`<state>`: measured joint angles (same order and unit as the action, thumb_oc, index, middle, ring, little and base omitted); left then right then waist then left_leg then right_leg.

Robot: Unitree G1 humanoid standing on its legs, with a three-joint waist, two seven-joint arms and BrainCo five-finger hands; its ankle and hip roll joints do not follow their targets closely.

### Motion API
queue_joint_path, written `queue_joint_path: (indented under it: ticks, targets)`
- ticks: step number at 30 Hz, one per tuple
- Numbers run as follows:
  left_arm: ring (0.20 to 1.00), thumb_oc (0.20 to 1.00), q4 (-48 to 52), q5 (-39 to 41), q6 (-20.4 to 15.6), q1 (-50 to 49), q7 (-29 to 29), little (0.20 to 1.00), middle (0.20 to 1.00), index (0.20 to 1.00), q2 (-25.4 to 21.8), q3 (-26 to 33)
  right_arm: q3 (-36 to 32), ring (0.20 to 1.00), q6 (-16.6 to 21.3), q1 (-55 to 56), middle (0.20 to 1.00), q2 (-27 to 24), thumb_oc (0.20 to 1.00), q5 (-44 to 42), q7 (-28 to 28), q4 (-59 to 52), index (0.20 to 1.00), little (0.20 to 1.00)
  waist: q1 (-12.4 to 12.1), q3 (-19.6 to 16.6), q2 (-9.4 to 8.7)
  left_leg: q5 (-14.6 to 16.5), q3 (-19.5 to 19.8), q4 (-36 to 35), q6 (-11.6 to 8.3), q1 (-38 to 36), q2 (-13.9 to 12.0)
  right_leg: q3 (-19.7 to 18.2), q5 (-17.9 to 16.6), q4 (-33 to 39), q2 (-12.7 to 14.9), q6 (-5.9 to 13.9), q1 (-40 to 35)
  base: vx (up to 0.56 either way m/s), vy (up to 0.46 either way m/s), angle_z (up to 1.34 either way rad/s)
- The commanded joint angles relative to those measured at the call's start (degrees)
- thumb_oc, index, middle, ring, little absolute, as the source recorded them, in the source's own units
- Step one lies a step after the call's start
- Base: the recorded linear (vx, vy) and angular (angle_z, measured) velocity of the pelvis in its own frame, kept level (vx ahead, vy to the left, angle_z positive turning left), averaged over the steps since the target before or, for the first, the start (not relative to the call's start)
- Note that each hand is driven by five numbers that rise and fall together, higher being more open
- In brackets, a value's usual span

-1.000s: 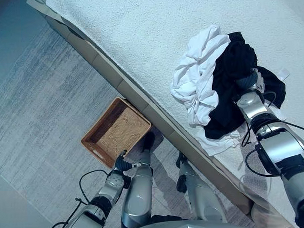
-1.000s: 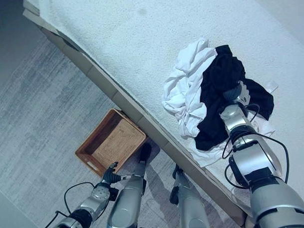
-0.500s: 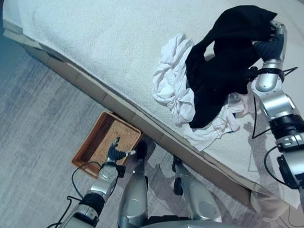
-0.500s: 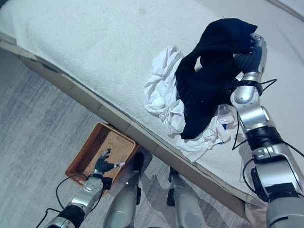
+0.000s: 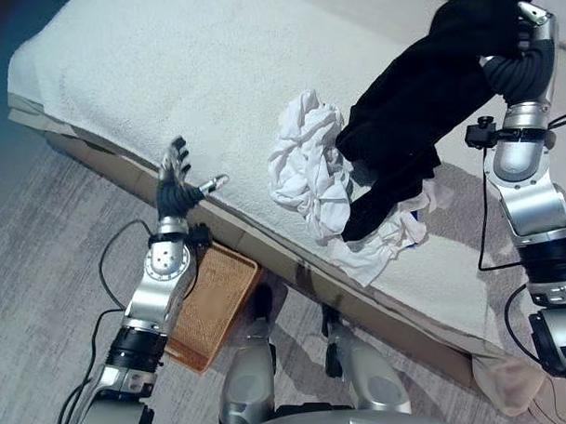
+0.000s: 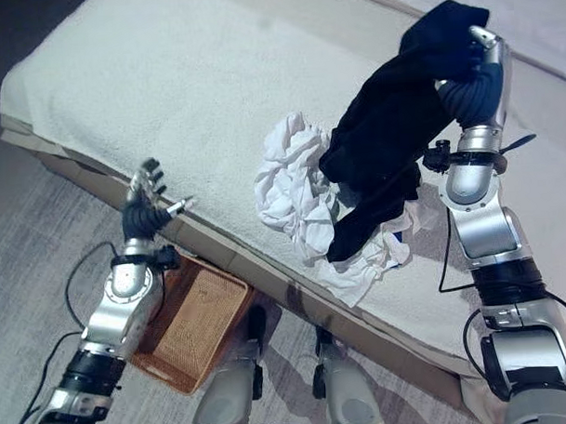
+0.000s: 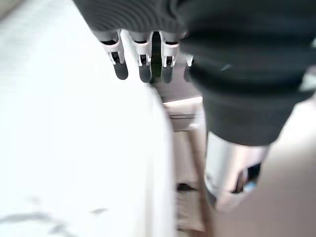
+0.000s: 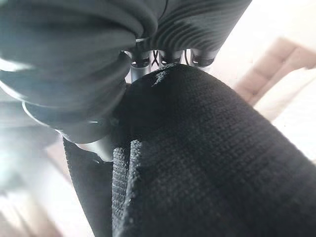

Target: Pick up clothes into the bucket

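My right hand [image 5: 526, 38] is raised high over the bed and shut on a black garment [image 5: 418, 96], which hangs down from it to the white clothes beneath. In the right wrist view the black cloth [image 8: 197, 158] is bunched under the curled fingers [image 8: 163, 58]. A crumpled pile of white clothes [image 5: 309, 169] lies on the bed near its front edge, and more white cloth [image 5: 386, 246] lies under the garment's lower end. The woven brown basket [image 6: 194, 322] stands on the floor against the bed. My left hand [image 5: 175, 183] is lifted above the basket by the bed edge, open and holding nothing.
The bed [image 5: 166, 67] has a white textured cover and a tan frame [image 5: 266, 245] along its front. Grey carpet [image 5: 42, 239] lies to the left of the basket. Beige cloth [image 5: 512, 390] hangs at the bed's near right corner.
My right hand has lifted the black garment higher off the pile. My left hand has risen from beside the basket to the bed edge. The camera has also shifted.
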<state>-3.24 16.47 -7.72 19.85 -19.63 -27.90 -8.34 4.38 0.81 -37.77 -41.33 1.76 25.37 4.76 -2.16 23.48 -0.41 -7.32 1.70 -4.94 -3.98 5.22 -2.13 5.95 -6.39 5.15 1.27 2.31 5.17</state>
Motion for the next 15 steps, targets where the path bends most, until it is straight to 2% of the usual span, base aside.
queue_joint_path:
  ticks: [1,7,8,9,15]
  targets:
    - [1.0,1.0,-1.09,-2.09,-1.08,0.05,1.79,1.0,1.0,1.0,-0.98,-2.57,3.28,0.2,4.55,0.79,0.2,0.37,0.2,-5.0,-4.59,-3.44,0.2,0.2,2.18,-10.99,-3.66,5.77,-1.02,-0.06,3.66,-2.55,4.34,-4.39,0.75,-0.68,1.88,3.89,-1.13,0.06,-0.004,-0.2]
    - [1.0,1.0,-2.59,1.22,0.49,3.89,6.09,1.0,1.0,1.0,-0.82,-8.33,9.77,0.2,4.2,-0.46,0.2,-1.21,0.2,-10.12,-12.61,-5.97,0.2,0.2,3.14,-13.76,-3.65,6.59,-1.97,-0.06,3.58,-5.6,3.78,-4.95,1.48,-0.6,1.68,3.78,-4.03,0.05,-0.007,-0.12]
    - [1.0,1.0,-2.67,1.26,0.45,3.94,6.11,1.0,1.0,1.0,-0.8,-8.32,9.82,0.2,4.21,-0.55,0.2,-1.24,0.2,-10.16,-12.62,-5.91,0.2,0.2,3.14,-13.71,-3.61,6.61,-1.98,-0.06,3.58,-5.64,3.78,-4.96,1.5,-0.59,1.67,3.78,-4.07,0.06,-0.005,-0.07]
    - [1.0,1.0,-4.09,1.69,1.01,5.31,6.94,1.0,1.0,1.0,-0.39,-10.36,12.92,0.2,3.91,-2.5,0.2,-2.06,0.2,-11.51,-14.77,-6.2,0.2,0.2,3.38,-14.5,-3.75,6.87,-2.23,-0.06,3.48,-6.46,3.57,-5.11,1.61,-0.49,1.62,3.75,-4.92,0.04,-0.006,-0.11]
    - [1.0,1.0,-7.78,5.79,2.24,9.32,8.84,1.0,1.0,1.0,1.88,-16.13,21.0,0.2,3.94,-7.83,0.2,-1.55,0.2,-15.67,-19.51,-9.74,0.2,0.2,3.7,-16.27,-3.77,7.0,-2.44,-0.06,3.29,-7.75,3.32,-5.2,1.68,-0.24,1.49,3.67,-6.29,0.02,-0.007,-0.04]
